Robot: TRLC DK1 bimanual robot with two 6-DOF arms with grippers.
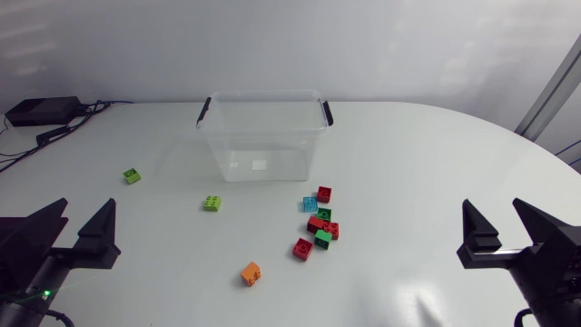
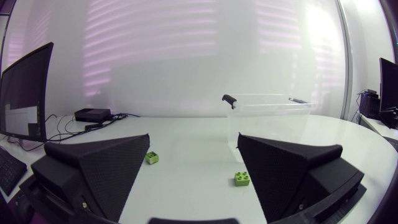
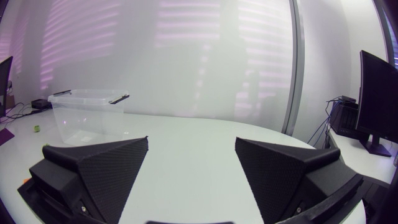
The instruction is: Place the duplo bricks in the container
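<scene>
The clear plastic container (image 1: 263, 136) stands at the back middle of the table with its black handles up and nothing visible inside. Duplo bricks lie in front of it: a lime brick (image 1: 132, 175) at the left, another lime brick (image 1: 212, 203), an orange brick (image 1: 251, 272), a red brick (image 1: 303, 248) and a cluster of red, green and light blue bricks (image 1: 320, 221). My left gripper (image 1: 88, 203) sits open at the near left, my right gripper (image 1: 491, 204) open at the near right. Ahead of the left gripper (image 2: 193, 135) lie both lime bricks (image 2: 152, 158) (image 2: 242, 178). The right gripper (image 3: 191, 140) holds nothing.
A black box (image 1: 41, 111) with cables lies at the back left corner, also seen in the left wrist view as a black box (image 2: 93, 114). The container (image 3: 87, 112) stands far ahead and to the side of the right gripper.
</scene>
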